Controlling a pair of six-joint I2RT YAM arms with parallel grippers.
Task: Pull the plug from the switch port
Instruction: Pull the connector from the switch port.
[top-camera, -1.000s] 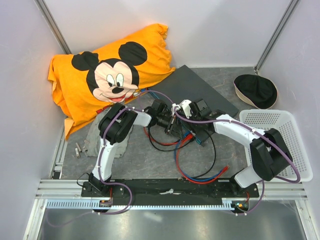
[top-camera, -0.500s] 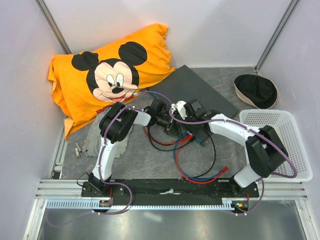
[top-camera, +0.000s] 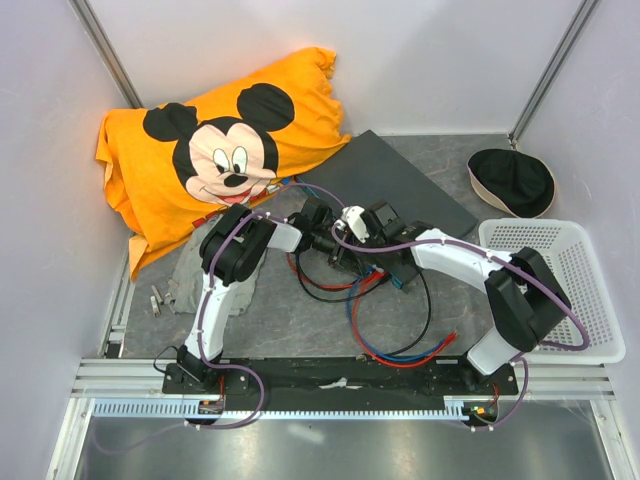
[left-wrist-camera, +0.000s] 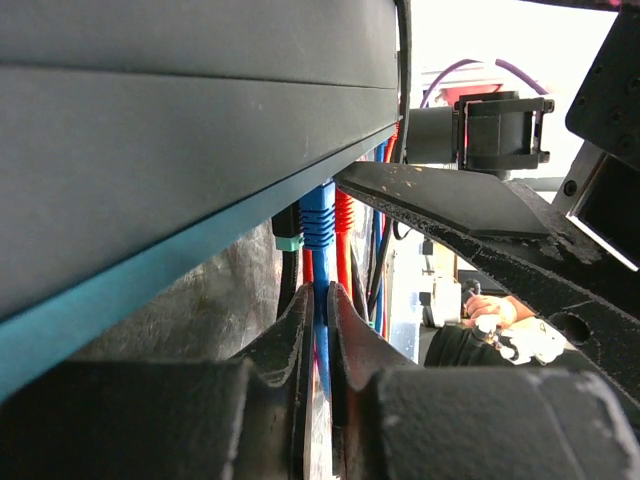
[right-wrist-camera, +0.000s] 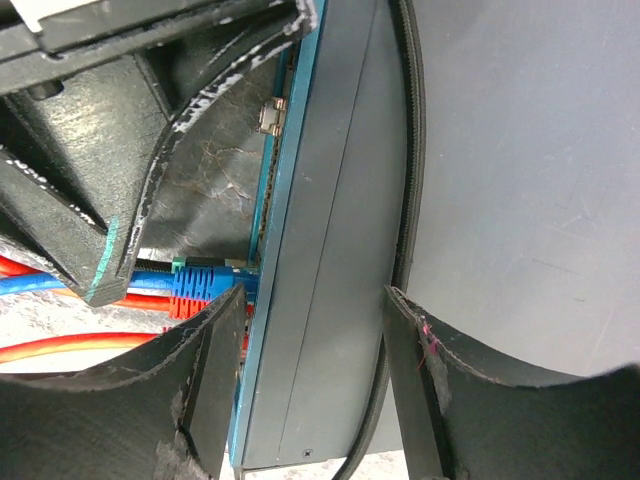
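Switch (right-wrist-camera: 330, 250): dark-grey metal slab, ported teal face.
Plug (left-wrist-camera: 317, 215): ribbed blue, seated in switch.
Left pincer (left-wrist-camera: 320, 310): clamped narrow on cord (left-wrist-camera: 320, 275).
Right pincer (right-wrist-camera: 312, 300): spread wide astride switch.

Switch (top-camera: 392, 180) sits mid-counter (top-camera: 270, 320), towards the back. Cushion (top-camera: 215, 150) is in the back left corner and cap (top-camera: 512, 180) is back right, with basket (top-camera: 585, 270) just in front of the cap. Cables (right-wrist-camera: 80, 283) spill off the switch's near edge toward the arm bases. Both hands meet there, with left hand (left-wrist-camera: 320, 300) left of right hand (right-wrist-camera: 312, 300). Plug (left-wrist-camera: 317, 215) sits just past the left fingertips, its cable between them. Right hand straddles the switch's edge.
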